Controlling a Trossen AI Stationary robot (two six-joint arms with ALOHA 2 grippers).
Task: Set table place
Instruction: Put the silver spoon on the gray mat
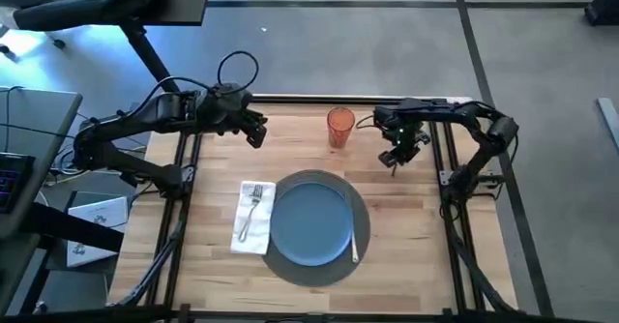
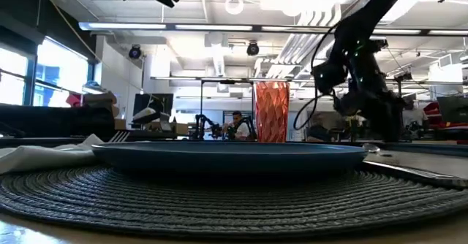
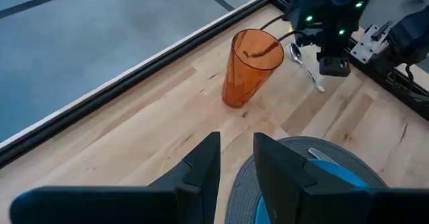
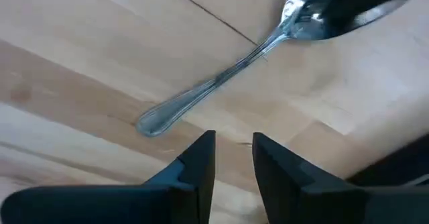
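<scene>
Spoon (image 4: 221, 80) lay flat on desk (image 1: 416, 217), just ahead of right gripper (image 4: 233, 158) — fingers nearly closed, empty; left gripper (image 3: 236, 163) farther, likewise.

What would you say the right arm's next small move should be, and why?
Probably lower the right gripper onto the spoon and close. The spoon lies loose on the table beneath its narrowly parted fingers, while the fork already rests on the napkin.

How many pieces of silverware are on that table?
3. A fork lies on the napkin left of the plate; a knife lies on the placemat at the plate's right; a spoon lies on bare wood beneath the right gripper.
</scene>
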